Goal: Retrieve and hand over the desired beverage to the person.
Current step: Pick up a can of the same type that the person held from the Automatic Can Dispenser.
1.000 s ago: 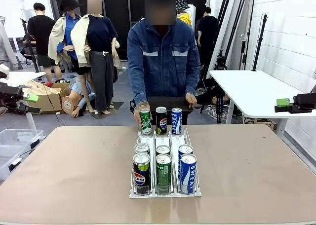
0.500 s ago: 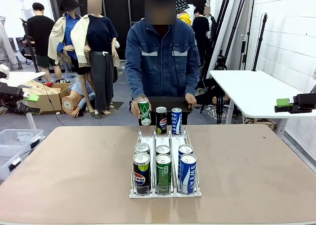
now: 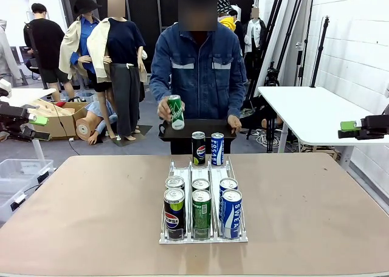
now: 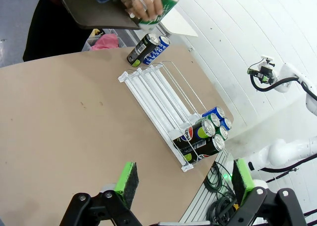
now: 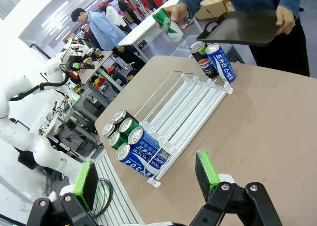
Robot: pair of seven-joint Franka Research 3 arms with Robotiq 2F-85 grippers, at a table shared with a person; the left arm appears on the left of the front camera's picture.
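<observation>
A slim green aluminium can [image 3: 176, 113], judged smooth and dentable, best taken mid-body, is held in the person's hand [image 3: 164, 109]; left claw [image 4: 184, 179] and right claw [image 5: 147, 179] are seen released.

Rack [image 3: 184, 169] on table [image 3: 85, 210], six cans [image 3: 201, 208] near end (two cans [image 3: 208, 148] far), person [image 3: 197, 70] behind

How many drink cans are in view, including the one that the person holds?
9. The person's hand holds a green can. A black can and a blue can stand at the far end of the rack. At its near end stand six more cans, in two rows of three.
</observation>
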